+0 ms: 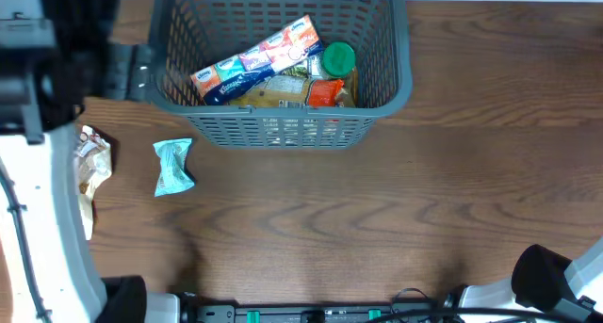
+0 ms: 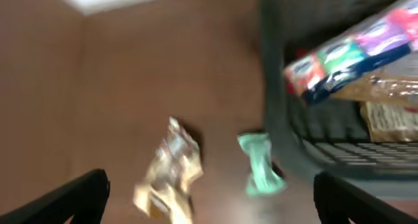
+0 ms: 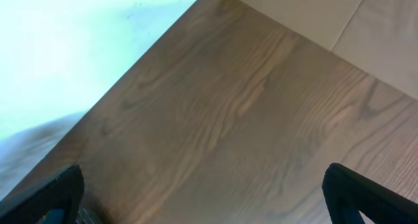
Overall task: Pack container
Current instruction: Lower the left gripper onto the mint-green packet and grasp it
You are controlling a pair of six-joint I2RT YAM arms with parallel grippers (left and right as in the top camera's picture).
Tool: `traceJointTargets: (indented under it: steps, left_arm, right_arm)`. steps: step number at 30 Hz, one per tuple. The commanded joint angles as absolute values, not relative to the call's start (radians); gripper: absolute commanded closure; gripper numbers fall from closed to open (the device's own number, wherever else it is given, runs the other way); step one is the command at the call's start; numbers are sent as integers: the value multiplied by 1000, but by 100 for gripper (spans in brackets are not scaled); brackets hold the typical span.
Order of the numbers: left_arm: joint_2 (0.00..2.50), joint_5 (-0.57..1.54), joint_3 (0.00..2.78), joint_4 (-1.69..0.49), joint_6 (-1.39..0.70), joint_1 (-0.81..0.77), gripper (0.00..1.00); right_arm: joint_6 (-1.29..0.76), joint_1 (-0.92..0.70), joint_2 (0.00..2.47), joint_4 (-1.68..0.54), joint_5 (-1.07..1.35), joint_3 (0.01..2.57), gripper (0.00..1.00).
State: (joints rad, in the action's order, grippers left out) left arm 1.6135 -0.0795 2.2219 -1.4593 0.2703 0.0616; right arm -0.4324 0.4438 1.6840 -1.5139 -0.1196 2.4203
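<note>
The grey-blue slotted basket (image 1: pixel 283 125) stands at the back middle of the table and holds a long tissue multipack (image 1: pixel 254 59), a green-lidded jar (image 1: pixel 337 57) and other packets. It also shows in the left wrist view (image 2: pixel 287 145). A teal packet (image 1: pixel 173 166) and a gold-and-white packet (image 1: pixel 92 158) lie on the table to its left; both show blurred in the left wrist view, the teal packet (image 2: pixel 261 164) and the gold packet (image 2: pixel 168 175). My left gripper (image 2: pixel 209 211) is open and empty above them. My right gripper (image 3: pixel 202 204) is open and empty over bare wood.
The left arm's body (image 1: pixel 57 50) hangs over the table's back left corner. The right arm's base (image 1: pixel 556 281) sits at the front right. A white surface (image 3: pixel 78 48) lies beyond the table edge in the right wrist view.
</note>
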Motion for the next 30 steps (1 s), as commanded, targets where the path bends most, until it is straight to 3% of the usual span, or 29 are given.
traceJointTargets:
  steps: [1,9,17,30]
  left_arm:
    - [1645,57,2168,-1481,136,152,1]
    - [1628,133,1900,-1354,136,270,1]
    - [1593,202,1510,-1089,147,274,1]
    - [1597,202,1124,-828,148,274,2]
  right_arm:
    - [-410,451,1688,-1513,-114,2424,1]
    - [-395,451,1688,-1515,-115,2424,1]
    - [-377,451,1688,-1519,-115,2424,1]
    - [-377,451,1688,-1518,-114,2424,1]
